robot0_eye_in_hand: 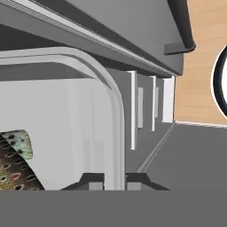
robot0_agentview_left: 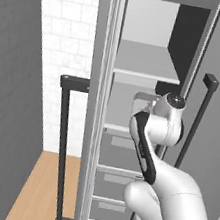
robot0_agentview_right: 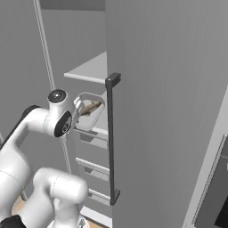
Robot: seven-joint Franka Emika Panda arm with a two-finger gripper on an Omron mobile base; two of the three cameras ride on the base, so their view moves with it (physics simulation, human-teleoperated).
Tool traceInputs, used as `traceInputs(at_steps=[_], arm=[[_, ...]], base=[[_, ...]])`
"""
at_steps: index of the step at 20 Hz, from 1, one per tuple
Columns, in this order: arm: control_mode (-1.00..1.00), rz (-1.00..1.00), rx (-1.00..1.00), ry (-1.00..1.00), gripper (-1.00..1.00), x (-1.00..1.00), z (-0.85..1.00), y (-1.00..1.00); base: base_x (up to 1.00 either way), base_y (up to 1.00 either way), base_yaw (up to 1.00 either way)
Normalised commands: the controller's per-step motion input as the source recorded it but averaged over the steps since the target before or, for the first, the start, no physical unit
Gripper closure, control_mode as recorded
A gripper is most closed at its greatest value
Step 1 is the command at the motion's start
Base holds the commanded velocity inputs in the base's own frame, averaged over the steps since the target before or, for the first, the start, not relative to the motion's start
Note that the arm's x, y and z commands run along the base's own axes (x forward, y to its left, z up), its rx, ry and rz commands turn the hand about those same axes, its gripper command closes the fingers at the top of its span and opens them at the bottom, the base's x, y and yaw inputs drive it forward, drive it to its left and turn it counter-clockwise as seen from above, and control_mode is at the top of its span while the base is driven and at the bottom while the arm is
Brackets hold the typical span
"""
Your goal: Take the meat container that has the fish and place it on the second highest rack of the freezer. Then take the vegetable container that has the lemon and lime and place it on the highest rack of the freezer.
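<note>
The meat container (robot0_agentview_right: pixel 90 116) is a shallow white tray with the fish (robot0_agentview_right: pixel 91 107) lying in it. It hangs inside the open freezer (robot0_agentview_left: pixel 142 51), just over the second highest rack (robot0_agentview_left: pixel 115 127) and below the highest rack (robot0_agentview_left: pixel 145 62). My gripper (robot0_eye_in_hand: pixel 116 181) is shut on the tray's rim (robot0_eye_in_hand: pixel 118 128), which runs up between the two fingertips. The fish's speckled body (robot0_eye_in_hand: pixel 12 165) shows at the lower left of the hand view. In the left base view the arm's wrist covers most of the tray (robot0_agentview_left: pixel 145 98). The vegetable container with the lemon and lime is out of view.
Grey drawers (robot0_agentview_left: pixel 118 164) sit under the racks. One open door with a long black bar handle (robot0_agentview_right: pixel 111 138) stands right of the tray, another handle (robot0_agentview_left: pixel 62 149) at the left. White tiled wall (robot0_agentview_left: pixel 66 49) and wooden floor (robot0_agentview_left: pixel 43 187) lie left; a built-in oven (robot0_agentview_right: pixel 218 200) lower right.
</note>
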Motion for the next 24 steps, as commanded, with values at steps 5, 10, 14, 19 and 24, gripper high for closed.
traceInputs(at_steps=[5,10,14,19,24], arm=[[-1.0,0.0,0.0,0.1,1.0,0.2,-0.04,-0.15],[-1.0,-0.01,0.0,0.09,1.0,0.35,-0.02,0.0],[-1.0,0.0,0.0,0.02,1.0,0.31,-0.09,-0.03],[-1.0,0.0,0.0,0.0,1.0,0.16,-0.31,-0.1],[-1.0,0.0,0.0,0.0,1.0,0.2,-0.34,-0.06]], base=[[0.0,0.0,0.0],[0.0,0.0,0.0],[0.0,0.0,0.0],[0.0,0.0,0.0],[0.0,0.0,0.0]])
